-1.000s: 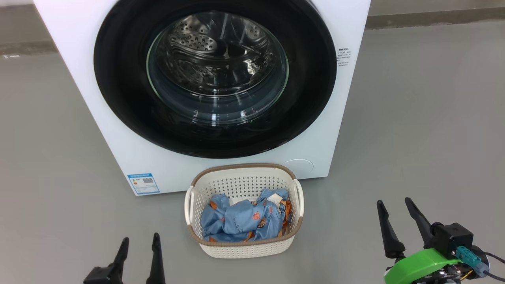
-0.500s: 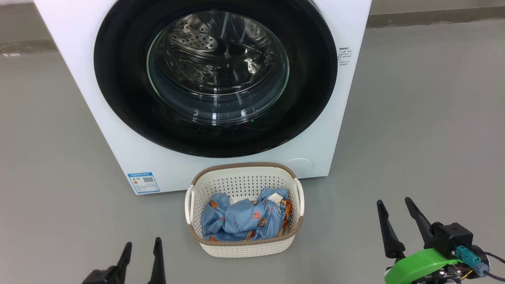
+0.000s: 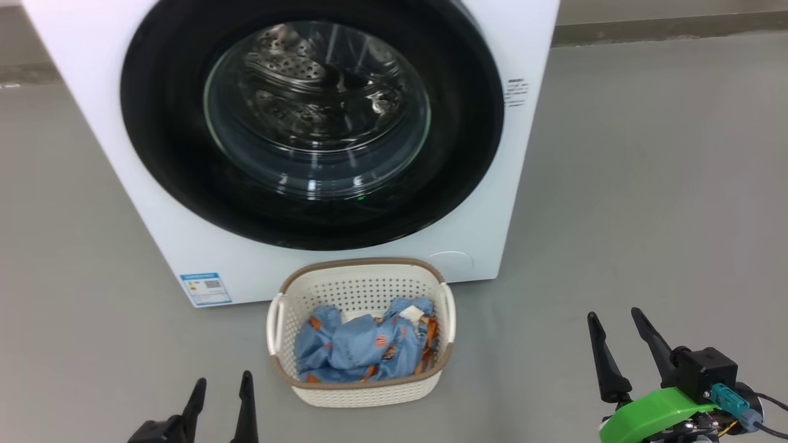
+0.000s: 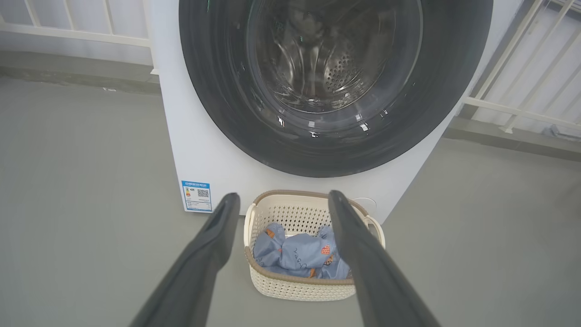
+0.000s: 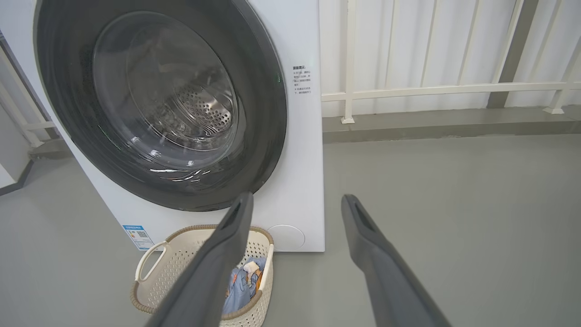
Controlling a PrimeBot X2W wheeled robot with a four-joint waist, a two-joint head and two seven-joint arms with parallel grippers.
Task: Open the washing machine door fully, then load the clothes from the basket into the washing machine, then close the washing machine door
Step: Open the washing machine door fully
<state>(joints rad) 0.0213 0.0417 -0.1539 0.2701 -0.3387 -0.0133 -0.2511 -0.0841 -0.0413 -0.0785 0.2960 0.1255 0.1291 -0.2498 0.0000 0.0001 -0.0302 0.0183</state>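
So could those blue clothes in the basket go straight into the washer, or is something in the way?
The washing machine door is in the way: it sits slightly ajar over the front of the washing machine. The clothes lie in the basket just before it. Nothing else visible stands between them.

even, bright light, sharp pictures; glare streaks on the door glass [image 3: 317, 111]; wrist views bow at edges.

The basket [image 3: 360, 394] sits on the floor [image 3: 646, 184] just before the washing machine [image 3: 154, 234]. The clothes [image 3: 363, 347] lie in the basket.
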